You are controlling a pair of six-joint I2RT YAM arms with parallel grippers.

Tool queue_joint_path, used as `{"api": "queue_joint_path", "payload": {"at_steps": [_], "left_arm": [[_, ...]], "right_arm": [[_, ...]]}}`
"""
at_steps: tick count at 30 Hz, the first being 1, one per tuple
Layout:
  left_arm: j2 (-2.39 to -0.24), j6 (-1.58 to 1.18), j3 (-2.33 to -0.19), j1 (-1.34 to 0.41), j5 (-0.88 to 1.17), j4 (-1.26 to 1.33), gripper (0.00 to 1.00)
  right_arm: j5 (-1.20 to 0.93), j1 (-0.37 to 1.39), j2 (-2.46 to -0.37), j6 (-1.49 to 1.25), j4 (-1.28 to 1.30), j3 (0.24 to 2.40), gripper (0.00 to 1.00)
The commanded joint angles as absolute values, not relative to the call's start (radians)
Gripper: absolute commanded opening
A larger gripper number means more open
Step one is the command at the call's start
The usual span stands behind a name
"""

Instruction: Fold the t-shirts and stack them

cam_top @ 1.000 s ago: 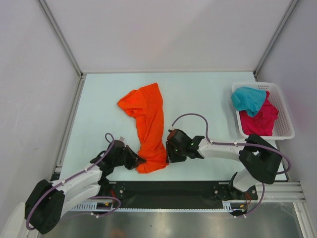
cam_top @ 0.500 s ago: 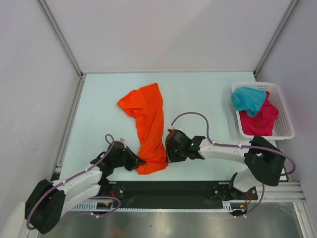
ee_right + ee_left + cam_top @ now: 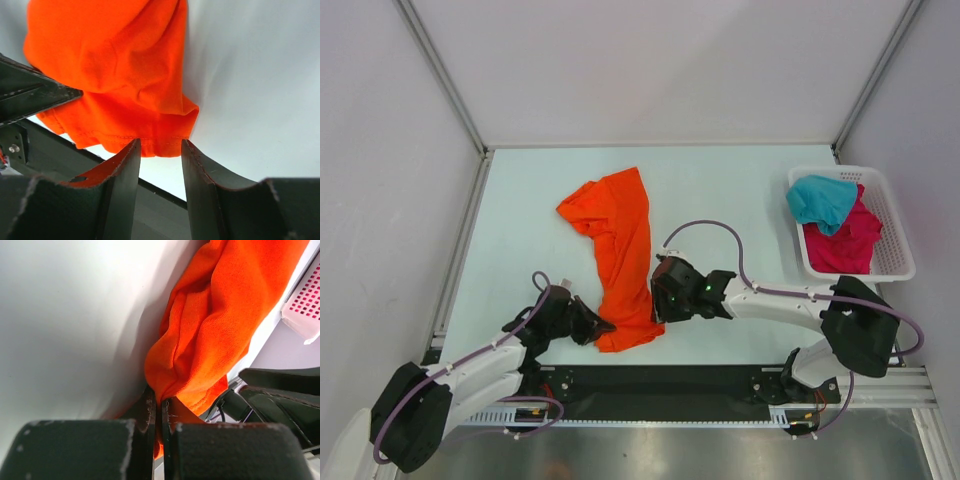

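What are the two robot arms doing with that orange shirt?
The left hand is pinched shut on the near edge of the orange shirt on the table. The right hand is open, its fingers either side of that edge, not gripping yet. The teal shirt and pink shirt sit in the white basket.

place: robot lab cell | seen: white panel walls (image 3: 660,70), aluminium posts (image 3: 440,75), pale bench (image 3: 520,230) (arms (image 3: 780,298) bolted on)
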State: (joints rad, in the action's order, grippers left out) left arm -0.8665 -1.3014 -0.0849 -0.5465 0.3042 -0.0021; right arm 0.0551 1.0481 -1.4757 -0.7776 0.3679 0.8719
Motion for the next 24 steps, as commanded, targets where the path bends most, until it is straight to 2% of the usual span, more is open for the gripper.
{"api": "queue_joint_path", "payload": {"at_steps": [1,24], "left_arm": [[-0.851,-1.315,-0.071,-0.538,0.318,-0.003,0.00],[-0.842,-1.325,-0.071,-0.520,0.336,0.029,0.00]], "right_arm": [[0.061,1.058,-1.514,-0.779,0.344,0.896,0.44],[0.043,1.060,-1.575,-0.798,0.287,0.816,0.43]]}}
